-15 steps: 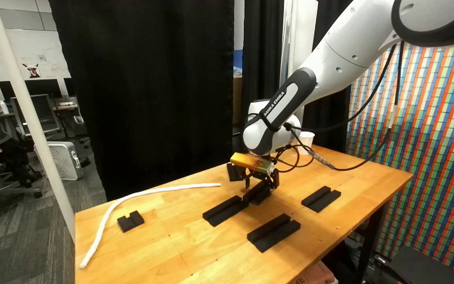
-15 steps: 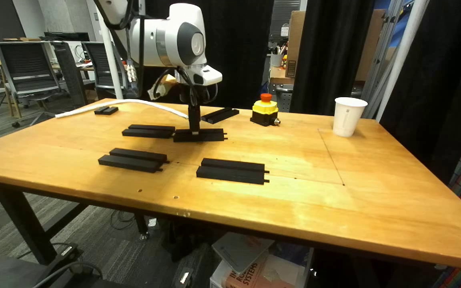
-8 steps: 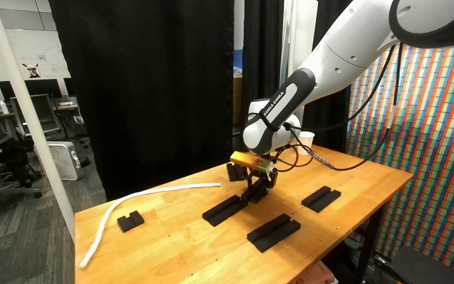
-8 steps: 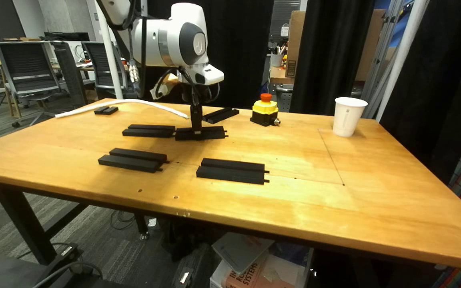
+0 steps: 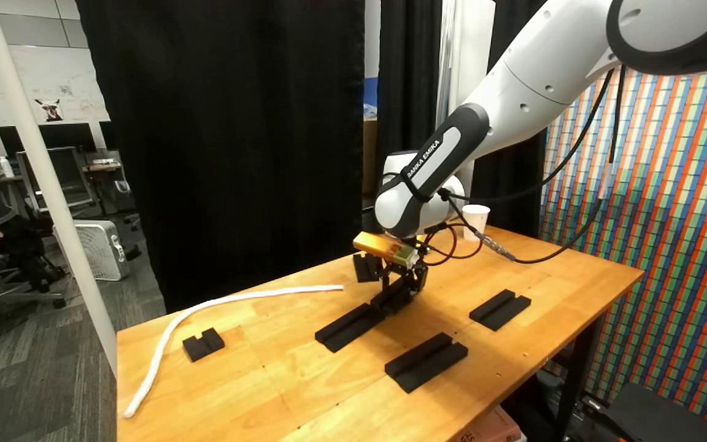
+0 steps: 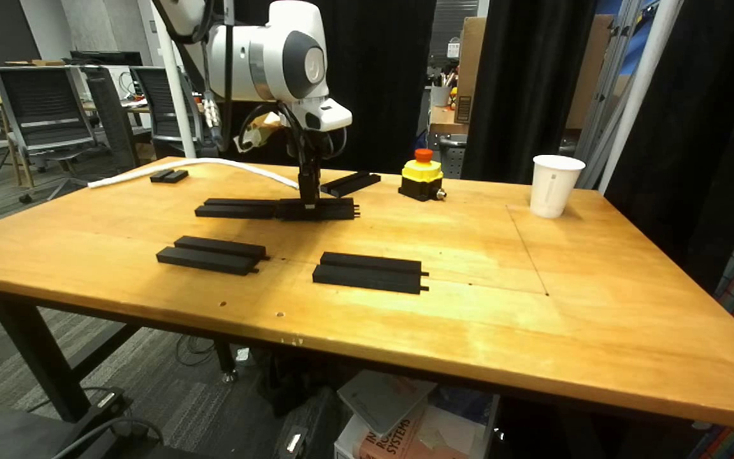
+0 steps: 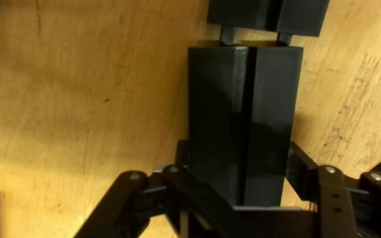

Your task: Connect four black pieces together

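Five flat black pieces with a lengthwise slot lie on the table in both exterior views. My gripper [image 7: 238,158] is shut across the width of one black piece [image 7: 215,96], a finger on each side. Ahead of it, nearly in line, lies a second black piece [image 7: 243,13]. That piece's two pegs [image 7: 227,35] reach to the held piece's end, with wood showing between the bodies; whether they enter it I cannot tell. Nearer the front edge in an exterior view lie two more black pieces [image 6: 211,257], a third [image 6: 367,274] apart from all the rest.
One smaller black block sits farther off, a long slotted piece close behind the gripper. A white cable [image 5: 231,299] curves along the back. A yellow and red emergency stop [image 6: 422,175] and a white cup [image 6: 555,185] stand toward the far end.
My jaws have come together on the black piece. It has shifted slightly toward the piece in line with it and backward, and the gap between them looks narrower. Other pieces stayed put.
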You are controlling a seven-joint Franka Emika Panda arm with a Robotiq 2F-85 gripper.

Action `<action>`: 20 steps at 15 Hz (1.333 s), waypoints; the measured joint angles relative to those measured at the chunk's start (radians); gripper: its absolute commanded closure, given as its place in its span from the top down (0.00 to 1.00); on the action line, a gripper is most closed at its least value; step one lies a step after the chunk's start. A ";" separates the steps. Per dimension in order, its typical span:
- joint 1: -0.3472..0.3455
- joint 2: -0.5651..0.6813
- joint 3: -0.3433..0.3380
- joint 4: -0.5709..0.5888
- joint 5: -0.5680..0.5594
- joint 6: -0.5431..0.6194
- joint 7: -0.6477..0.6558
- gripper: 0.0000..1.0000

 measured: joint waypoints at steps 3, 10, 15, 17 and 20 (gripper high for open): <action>0.018 0.000 0.006 0.025 0.000 -0.020 0.037 0.45; 0.035 0.001 0.028 0.057 0.003 -0.052 0.081 0.45; 0.031 -0.002 0.010 0.057 0.003 -0.052 0.109 0.45; 0.029 -0.003 0.003 0.057 0.003 -0.052 0.118 0.45; 0.028 -0.002 0.003 0.057 0.003 -0.061 0.124 0.45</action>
